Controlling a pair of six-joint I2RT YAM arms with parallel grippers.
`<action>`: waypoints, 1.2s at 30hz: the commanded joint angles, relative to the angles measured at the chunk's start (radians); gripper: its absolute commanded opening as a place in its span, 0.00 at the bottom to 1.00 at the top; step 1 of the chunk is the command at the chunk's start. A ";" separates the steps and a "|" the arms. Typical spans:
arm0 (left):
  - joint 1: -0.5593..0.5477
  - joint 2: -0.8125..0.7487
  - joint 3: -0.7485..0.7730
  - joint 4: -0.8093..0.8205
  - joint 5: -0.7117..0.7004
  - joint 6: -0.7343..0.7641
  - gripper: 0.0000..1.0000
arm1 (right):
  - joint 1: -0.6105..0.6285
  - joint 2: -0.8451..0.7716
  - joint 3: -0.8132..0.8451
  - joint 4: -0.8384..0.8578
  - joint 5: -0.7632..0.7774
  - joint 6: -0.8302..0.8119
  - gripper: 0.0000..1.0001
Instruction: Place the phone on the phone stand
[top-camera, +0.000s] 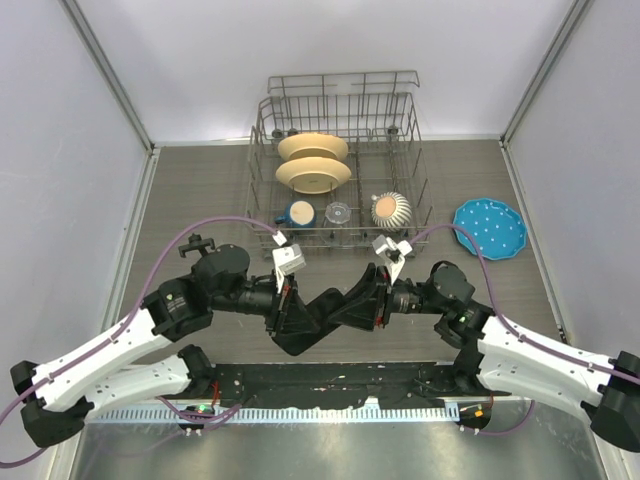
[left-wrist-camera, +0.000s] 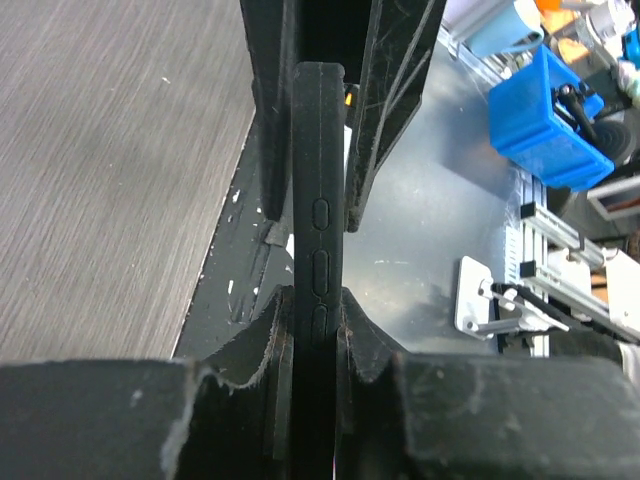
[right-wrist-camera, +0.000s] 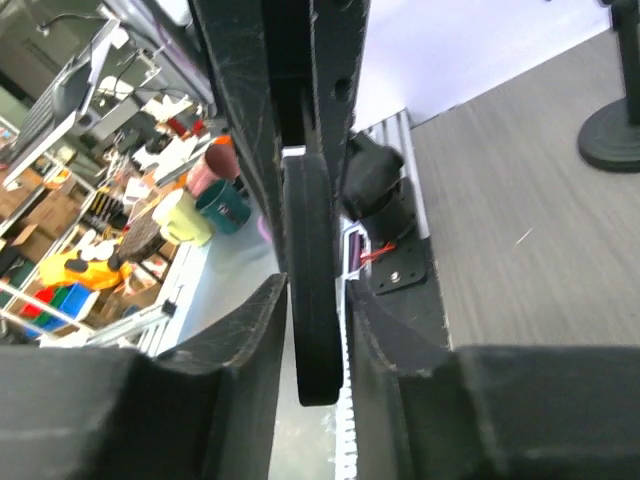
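The black phone hangs in the air between my two grippers, above the table's near edge. In the left wrist view the phone shows edge-on with its side buttons, and my left gripper is shut on its near end. In the right wrist view the phone sits between my right gripper's jaws, which stand slightly apart from it with slim gaps on both sides. The phone stand's round base and stem show at the far right of that view. Its clamp head peeks out behind my left arm.
A wire dish rack at the back holds two cream plates, a blue cup and a ribbed bowl. A blue dotted plate lies at the right. A black strip and toothed rail run along the near edge.
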 joint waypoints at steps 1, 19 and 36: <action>0.010 -0.054 -0.033 0.151 -0.046 -0.086 0.00 | -0.010 0.051 -0.059 0.357 0.120 0.180 0.42; 0.008 -0.063 0.124 -0.122 -0.597 -0.163 0.73 | -0.008 0.069 -0.122 0.494 0.295 0.248 0.01; 0.256 -0.006 0.216 -0.478 -1.161 -0.539 0.95 | -0.008 -0.179 -0.077 -0.048 0.537 0.022 0.01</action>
